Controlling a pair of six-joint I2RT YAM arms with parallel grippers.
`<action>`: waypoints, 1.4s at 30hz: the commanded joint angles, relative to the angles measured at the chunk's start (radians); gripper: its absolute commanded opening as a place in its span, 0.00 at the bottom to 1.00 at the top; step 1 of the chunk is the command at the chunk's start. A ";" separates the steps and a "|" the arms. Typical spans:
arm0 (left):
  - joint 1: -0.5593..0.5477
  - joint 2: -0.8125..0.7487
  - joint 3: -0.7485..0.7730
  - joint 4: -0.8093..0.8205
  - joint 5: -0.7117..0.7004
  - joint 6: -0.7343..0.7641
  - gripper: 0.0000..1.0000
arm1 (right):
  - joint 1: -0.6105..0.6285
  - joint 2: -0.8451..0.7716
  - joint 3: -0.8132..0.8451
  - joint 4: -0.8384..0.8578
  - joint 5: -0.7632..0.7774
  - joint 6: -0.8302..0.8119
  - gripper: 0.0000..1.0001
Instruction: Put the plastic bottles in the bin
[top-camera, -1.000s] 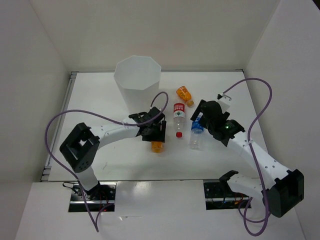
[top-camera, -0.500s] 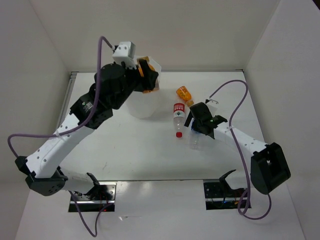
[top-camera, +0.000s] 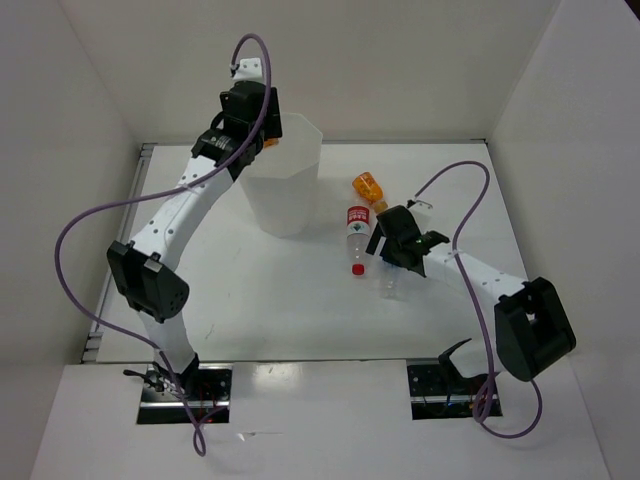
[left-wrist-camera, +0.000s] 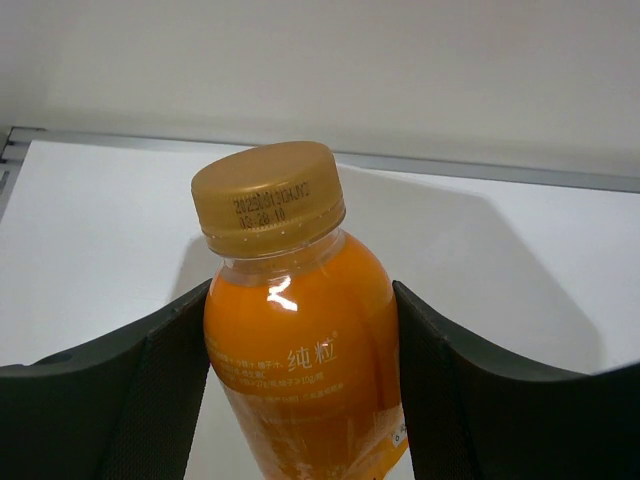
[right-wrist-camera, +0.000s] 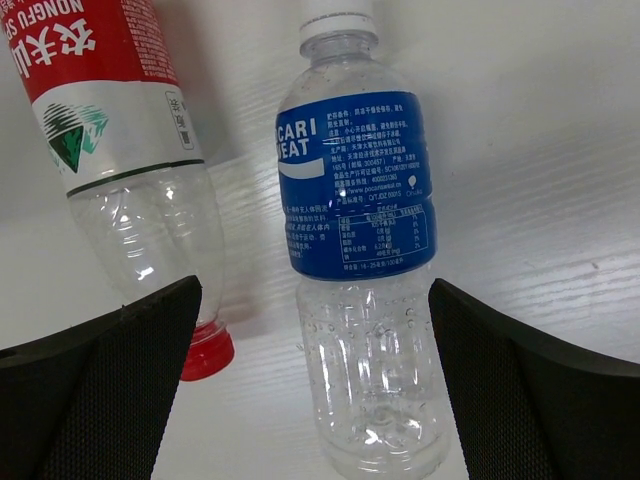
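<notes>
1. Writing: the orange juice bottle (left-wrist-camera: 300, 380) carries pale characters "纯粒" on its body. Its gold cap (left-wrist-camera: 268, 200) has a stamped code starting 2025; the rest is too fine to read.
2. Blue-label bottle (right-wrist-camera: 355, 190): the label shows "CARI" over "EAT" in white, with small print below. It is clear, and its white cap is at the top of the right wrist frame.
3. Red-label bottle (right-wrist-camera: 110, 110): reads "NONGFU SP", upside down, with white Chinese characters. Its red cap points down and slightly right.
4. Left gripper (left-wrist-camera: 300, 300): the pincer is clamped on the orange juice bottle, one pad on each flank, cap up. In the top view it sits upper left of centre, at the far-left rim of the bin (top-camera: 290, 200).
5. Right gripper (right-wrist-camera: 312, 290): fingers spread wide, straddling the blue-label bottle with a gap on each side. The red-label bottle lies just beside the left finger (right-wrist-camera: 100, 380).
6. A second orange bottle (top-camera: 367, 187) lies on the table (top-camera: 230, 290), right of the bin, just above the red-label one.
7. Versus one second back: the left gripper was low at frame centre on the orange juice bottle, and it is now raised to the bin. Half a second back it was over the bin's near rim. The right gripper has come down, and the loose bottles are unmoved.
</notes>
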 joint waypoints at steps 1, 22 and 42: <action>0.030 0.030 0.096 0.039 0.040 0.023 0.71 | -0.007 -0.038 -0.017 0.038 0.023 -0.002 1.00; -0.031 -0.362 -0.112 0.036 0.305 -0.016 1.00 | -0.007 0.032 -0.026 0.047 0.039 0.030 1.00; -0.128 -0.893 -0.753 -0.130 0.183 -0.339 1.00 | -0.045 0.114 0.043 0.017 0.085 0.039 0.48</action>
